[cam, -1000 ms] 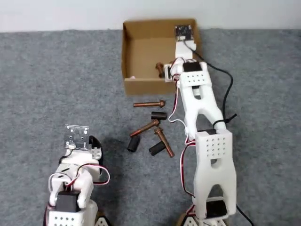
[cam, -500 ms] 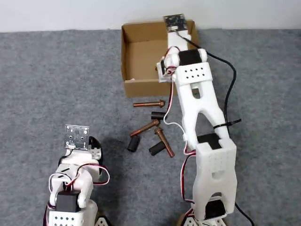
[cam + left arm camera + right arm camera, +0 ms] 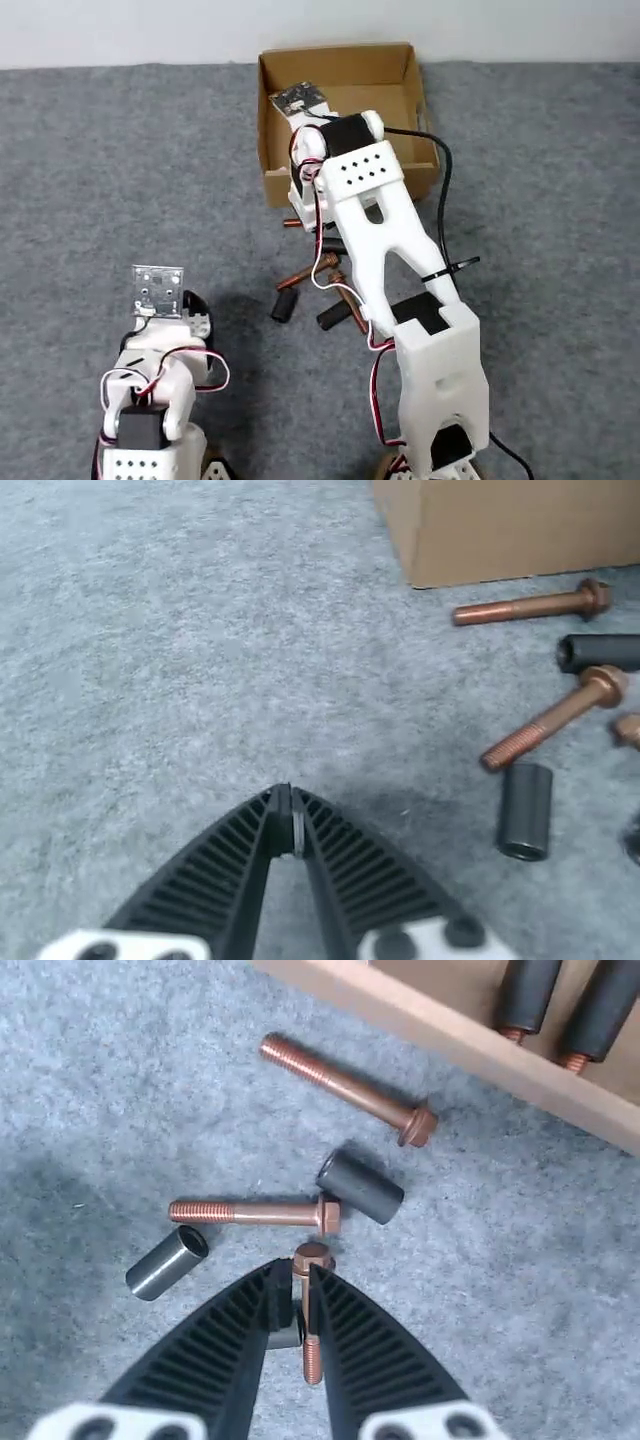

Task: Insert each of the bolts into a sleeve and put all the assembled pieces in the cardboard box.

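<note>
Left wrist view shows the left claw [image 3: 285, 818] low over the grey surface [image 3: 150, 630], its jaws pressed together and empty. In the high view it sits at the near left, with wide bare room around it and on up to the box [image 3: 278, 185].

Farther on, mid-surface, lie the loose parts. A sleeve [image 3: 525, 810] is nearest the left claw, with a bolt [image 3: 550, 720] just beyond it. Then come a second sleeve [image 3: 600, 652] and a second bolt [image 3: 530, 607], just short of the box's front wall.

The right claw [image 3: 293, 1295] hangs over this cluster, its jaws fully shut, gripping nothing. A third bolt [image 3: 312, 1258] lies straight below it. Past the front wall, two assembled pieces [image 3: 530, 990] lie inside the box. The box stands at the surface's far edge, with a white band just behind it.

A second ago the right arm's wrist was over the box's right half. It has swung left and back to the front-left corner. The left arm has barely shifted, and the loose parts lie as before.
</note>
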Robot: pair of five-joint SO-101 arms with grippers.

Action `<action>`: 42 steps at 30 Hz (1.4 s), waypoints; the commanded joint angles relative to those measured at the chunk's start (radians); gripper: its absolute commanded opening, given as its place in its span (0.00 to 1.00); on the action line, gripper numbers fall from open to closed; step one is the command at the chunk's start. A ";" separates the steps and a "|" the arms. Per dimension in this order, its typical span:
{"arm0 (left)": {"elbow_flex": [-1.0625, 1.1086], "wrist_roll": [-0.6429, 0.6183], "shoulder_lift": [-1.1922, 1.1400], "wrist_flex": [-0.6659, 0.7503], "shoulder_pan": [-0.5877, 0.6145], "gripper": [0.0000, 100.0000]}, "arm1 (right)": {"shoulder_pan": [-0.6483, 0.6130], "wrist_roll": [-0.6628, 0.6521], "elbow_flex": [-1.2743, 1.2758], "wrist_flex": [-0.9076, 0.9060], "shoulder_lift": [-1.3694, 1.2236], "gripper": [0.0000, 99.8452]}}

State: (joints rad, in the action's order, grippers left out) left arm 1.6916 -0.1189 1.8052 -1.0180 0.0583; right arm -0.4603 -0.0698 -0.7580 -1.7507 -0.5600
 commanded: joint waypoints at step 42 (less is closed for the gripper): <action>-0.007 0.003 -0.003 0.003 0.018 0.01 | 0.051 -0.267 -0.021 0.194 -0.400 0.10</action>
State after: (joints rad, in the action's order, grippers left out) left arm 1.6916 -0.1189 1.8052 -1.0180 0.0706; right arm -0.4373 -0.3307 -0.7795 -1.5666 -0.9452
